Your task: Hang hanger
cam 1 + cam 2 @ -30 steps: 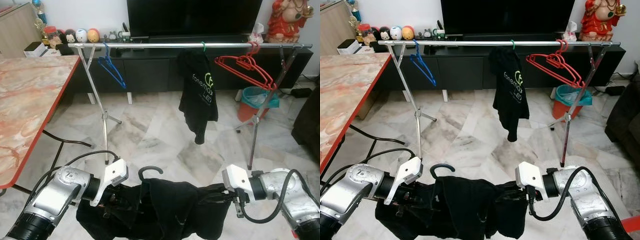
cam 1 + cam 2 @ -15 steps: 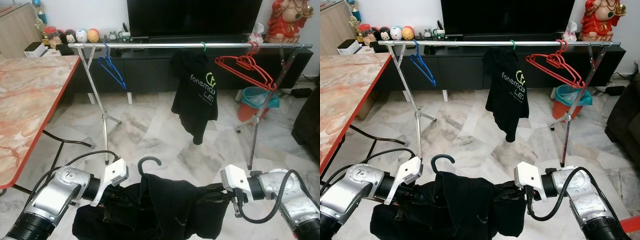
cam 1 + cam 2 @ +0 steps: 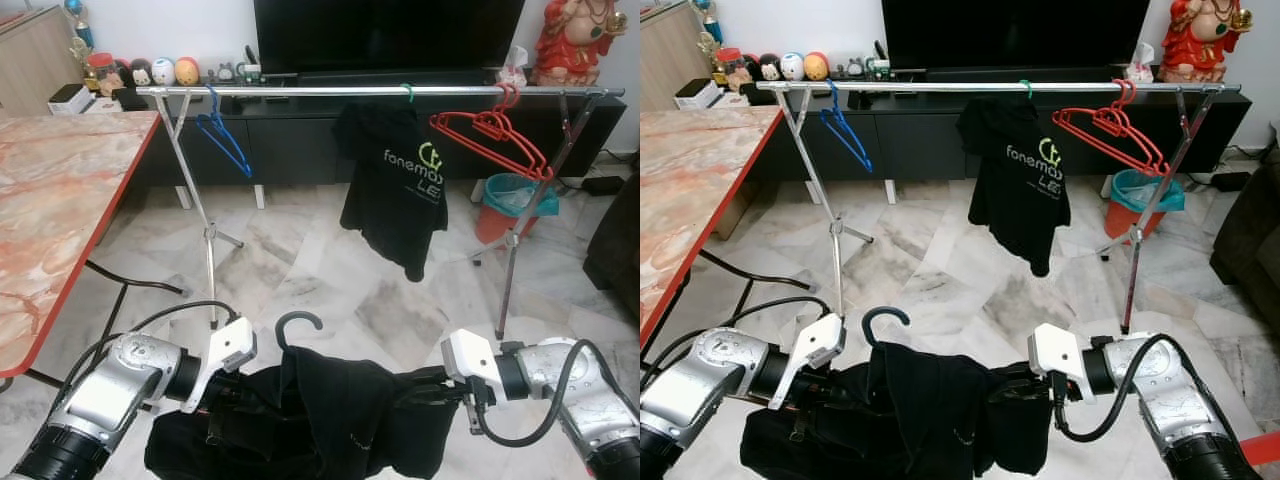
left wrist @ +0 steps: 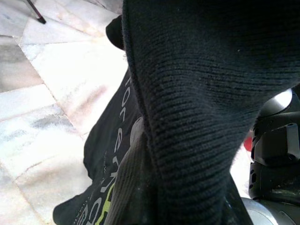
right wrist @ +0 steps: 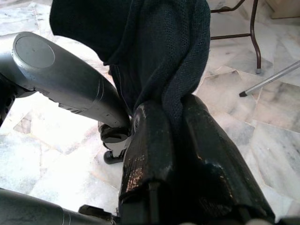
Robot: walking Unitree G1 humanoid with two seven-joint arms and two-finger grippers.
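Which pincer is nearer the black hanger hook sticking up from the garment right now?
Left. The left pincer sits just below-left of the hanger hook, buried in the black garment. The right pincer grips the garment's far side, farther off.

You are looking at a silver clothes rail (image 3: 300,90) standing on the marble floor (image 3: 300,270) and carrying the hanging things. A blue hanger (image 3: 222,135) is hanging near its left end, a black T-shirt (image 3: 395,185) is hanging around the middle, and red hangers (image 3: 490,135) are bunching near the right end. A bin (image 3: 510,205) is sitting on the floor behind the rail's right leg. A marble-topped desk (image 3: 60,200) is standing at the left.
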